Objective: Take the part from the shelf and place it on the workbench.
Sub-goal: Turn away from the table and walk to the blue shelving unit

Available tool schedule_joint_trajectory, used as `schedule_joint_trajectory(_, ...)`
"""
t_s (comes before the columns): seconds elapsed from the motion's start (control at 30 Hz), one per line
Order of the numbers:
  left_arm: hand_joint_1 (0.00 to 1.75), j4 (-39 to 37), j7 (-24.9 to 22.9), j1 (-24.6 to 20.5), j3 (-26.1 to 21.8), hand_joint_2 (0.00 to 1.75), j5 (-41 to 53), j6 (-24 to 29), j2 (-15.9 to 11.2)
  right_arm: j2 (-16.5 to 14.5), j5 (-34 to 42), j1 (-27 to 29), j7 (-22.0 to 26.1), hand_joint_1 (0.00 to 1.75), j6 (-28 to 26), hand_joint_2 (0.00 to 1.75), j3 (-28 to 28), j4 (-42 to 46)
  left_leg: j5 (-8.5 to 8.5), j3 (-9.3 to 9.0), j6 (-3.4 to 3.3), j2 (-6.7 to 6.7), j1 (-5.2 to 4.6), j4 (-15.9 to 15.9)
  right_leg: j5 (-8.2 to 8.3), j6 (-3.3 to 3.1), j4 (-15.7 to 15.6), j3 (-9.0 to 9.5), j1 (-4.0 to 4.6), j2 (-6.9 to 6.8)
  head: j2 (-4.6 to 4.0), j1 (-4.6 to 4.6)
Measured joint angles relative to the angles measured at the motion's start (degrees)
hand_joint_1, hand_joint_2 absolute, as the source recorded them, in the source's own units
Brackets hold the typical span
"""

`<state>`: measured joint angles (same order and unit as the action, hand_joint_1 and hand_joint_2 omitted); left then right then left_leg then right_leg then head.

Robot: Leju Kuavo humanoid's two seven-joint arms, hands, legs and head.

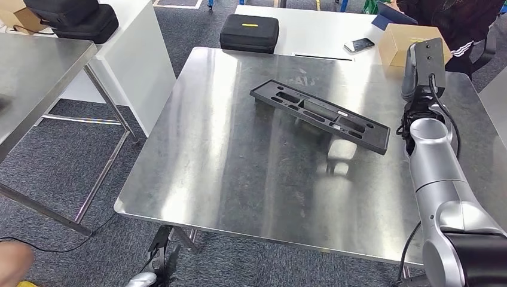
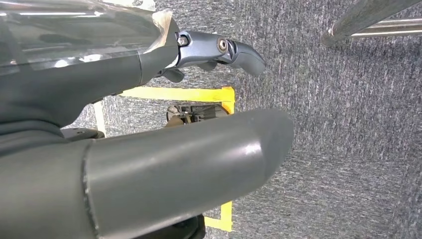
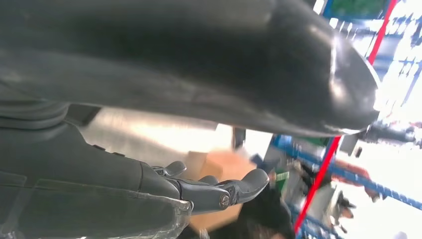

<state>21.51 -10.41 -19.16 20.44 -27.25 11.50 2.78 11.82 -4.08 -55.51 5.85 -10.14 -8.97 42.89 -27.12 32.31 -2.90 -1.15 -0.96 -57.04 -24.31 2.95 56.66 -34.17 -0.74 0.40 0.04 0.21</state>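
— Lying flat on the steel table (image 1: pixel 197 179), the black part (image 1: pixel 320 115), well in from the edges, slightly skewed, touching nothing else.

— Looking like the placing step finishing, then?

— Judging so. Hanging raised over the far right of the table, the right arm (image 1: pixel 439 173), just beside the part's near end but apart from it. Holding nothing, the right hand (image 3: pixel 219 191), fingers extended and spread in the right wrist view.

— And the left hand (image 2: pixel 219 52)?

— Hanging low over grey carpet (image 2: pixel 348 124) and yellow floor tape (image 2: pixel 199 94), fingers loose, gripping nothing.

— Calling for what next?

— Probably only pulling the right arm back and clear, keeping the wrist away from the part so as not to nudge it. Minding also the cardboard box (image 1: pixel 403 43) and the phone (image 1: pixel 359 45) on the white table behind, near the raised forearm.

— Anything uncertain?

— Blurring somewhat, the right wrist view; still showing the cardboard box and blue shelving beyond the fingers.
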Motion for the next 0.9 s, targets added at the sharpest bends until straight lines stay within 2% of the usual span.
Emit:
schedule_joint_trajectory(0.07, 0.00, 0.00, 0.17, 0.02, 0.03, 0.00, -0.45, 0.04, -0.05, -0.16, 7.89, 0.91, -0.24, 0.00, 6.18, 0.00, 0.29, 1.75, 0.00, 0.02, 0.00, 0.00, 0.01, 0.00, 0.00, 0.00, 0.00, -0.02, 0.00, 0.00, 0.00, 0.01)
schedule_joint_trajectory(0.17, 0.00, 0.00, 1.09, 0.24, 0.41, 0.00, -1.00, 0.06, -0.37, -0.21, 23.02, 4.79, -1.31, 0.00, 16.19, 0.00, 0.00, 9.52, 0.00, 0.02, 0.00, 0.00, 0.03, 0.00, -0.01, 0.00, 0.00, -0.06, 0.01, 0.00, 0.00, -0.01)
schedule_joint_trajectory(0.27, 0.00, 0.16, 2.28, 0.86, 0.92, 0.00, -1.11, 0.03, -0.93, 0.38, 31.47, 10.05, -1.57, 0.00, 20.25, 0.00, -1.63, 19.89, -0.02, 0.05, 0.02, -0.04, 0.06, 0.03, -0.04, -0.01, 0.00, -0.10, 0.02, -0.02, 0.00, -0.01)
schedule_joint_trajectory(0.4, 0.00, 0.96, 3.51, 2.22, 1.07, 0.00, -1.03, 0.03, -1.80, 0.92, 34.73, 17.64, 0.59, 0.00, 22.51, 0.00, -3.37, 33.30, -0.05, 0.11, -0.04, -0.01, 0.00, -0.04, 0.06, 0.13, -0.12, -0.12, -0.10, -0.02, 0.00, -0.03)
schedule_joint_trajectory(0.5, 0.00, 2.06, 4.54, 3.61, 1.08, 0.00, -0.80, 0.13, -2.27, 0.08, 28.48, 27.00, 9.05, 0.00, 24.49, 0.00, -3.49, 48.59, 0.74, -0.89, -0.94, 0.00, 0.30, 1.38, -0.04, 0.60, -0.77, 0.41, -0.15, -0.23, 0.00, -0.03)
schedule_joint_trajectory(0.53, 0.00, 2.44, 4.72, 4.12, 1.08, 0.00, -0.67, 0.13, -2.35, -0.37, 25.93, 30.23, 11.00, 0.00, 24.43, 0.00, -3.57, 54.03, 1.16, -1.43, -1.26, 0.11, 0.57, 2.24, -0.83, 0.48, 0.05, 0.17, -0.04, -0.28, 0.00, 0.00)
schedule_joint_trajectory(0.57, 0.00, 2.75, 4.78, 4.53, 1.08, 0.00, -0.54, 0.14, -2.43, -0.75, 24.10, 32.94, 11.86, 0.00, 24.02, 0.00, -3.75, 58.73, 1.49, -1.85, -1.45, 0.22, 0.84, 2.92, -2.12, 0.27, 2.13, -0.72, 0.02, -0.33, 0.00, 0.02)
schedule_joint_trajectory(0.63, 0.00, 3.25, 4.65, 5.00, 1.06, 0.00, -0.33, 0.15, -2.60, -1.20, 22.47, 36.88, 12.01, 0.00, 23.08, 0.00, -4.19, 65.12, 1.65, -1.81, -1.54, 0.44, 0.99, 3.10, -5.42, 0.01, 9.51, -3.99, -0.22, -0.30, 0.00, 0.04)
schedule_joint_trajectory(0.67, 0.00, 3.48, 4.52, 5.17, 1.05, 0.00, -0.26, 0.20, -2.64, -1.30, 22.10, 38.21, 12.00, 0.00, 22.77, 0.00, -4.37, 67.24, 1.66, -1.65, -1.49, 0.53, 1.08, 3.01, -6.55, 0.20, 12.95, -5.50, -0.41, -0.31, 0.00, 0.04)
schedule_joint_trajectory(0.7, 0.00, 3.67, 4.39, 5.30, 1.04, 0.00, -0.21, 0.26, -2.68, -1.38, 21.85, 39.15, 12.00, 0.00, 22.61, 0.00, -4.54, 68.80, 1.64, -1.50, -1.37, 0.65, 1.22, 2.86, -6.87, 0.68, 14.75, -6.20, -0.68, -0.32, 0.00, 0.03)
schedule_joint_trajectory(0.73, 0.00, 3.82, 4.29, 5.37, 1.02, 0.00, -0.15, 0.35, -2.71, -1.47, 21.69, 39.68, 11.99, 0.00, 22.57, 0.00, -4.70, 69.94, 1.58, -1.35, -1.15, 0.77, 1.42, 2.61, -6.25, 1.43, 14.22, -5.72, -1.00, -0.34, 0.00, 0.02)
schedule_joint_trajectory(0.77, 0.00, 3.97, 4.26, 5.40, 1.00, 0.00, -0.09, 0.44, -2.72, -1.56, 21.59, 39.93, 11.99, 0.00, 22.56, 0.00, -4.83, 70.80, 1.43, -1.18, -0.80, 0.84, 1.68, 2.23, -4.91, 2.34, 11.46, -4.09, -1.38, -0.41, 0.00, 0.02)
schedule_joint_trajectory(0.8, 0.00, 4.14, 4.23, 5.38, 0.97, 0.00, -0.04, 0.50, -2.76, -1.63, 21.55, 40.06, 11.98, 0.00, 22.55, 0.00, -4.93, 71.49, 1.17, -0.91, -0.28, 0.89, 1.89, 1.65, -3.63, 3.27, 7.33, -1.83, -1.83, -0.52, 0.00, 0.07)
schedule_joint_trajectory(0.83, 0.00, 4.33, 4.21, 5.35, 0.92, 0.00, 0.01, 0.57, -2.85, -1.72, 21.51, 40.15, 11.97, 0.00, 22.54, 0.00, -5.03, 72.05, 0.90, -0.45, 0.34, 0.89, 2.02, 0.98, -2.58, 3.72, 4.13, 0.18, -1.93, -0.33, 0.00, 0.20)
schedule_joint_trajectory(0.87, 0.00, 4.51, 4.19, 5.33, 0.89, 0.00, 0.06, 0.61, -2.94, -1.80, 21.48, 40.29, 11.94, 0.00, 22.52, 0.00, -5.11, 72.56, 0.64, -0.05, 0.90, 0.83, 2.04, 0.25, -2.03, 3.77, 1.97, 1.43, -1.98, -0.12, 0.00, 0.30)
schedule_joint_trajectory(0.9, 0.00, 4.66, 4.17, 5.31, 0.86, 0.00, 0.10, 0.64, -3.04, -1.87, 21.45, 40.42, 11.92, 0.00, 22.50, 0.00, -5.19, 72.95, 0.50, 0.39, 1.33, 0.72, 1.96, -0.39, -2.07, 3.40, 1.23, 1.85, -1.97, 0.15, 0.00, 0.36)
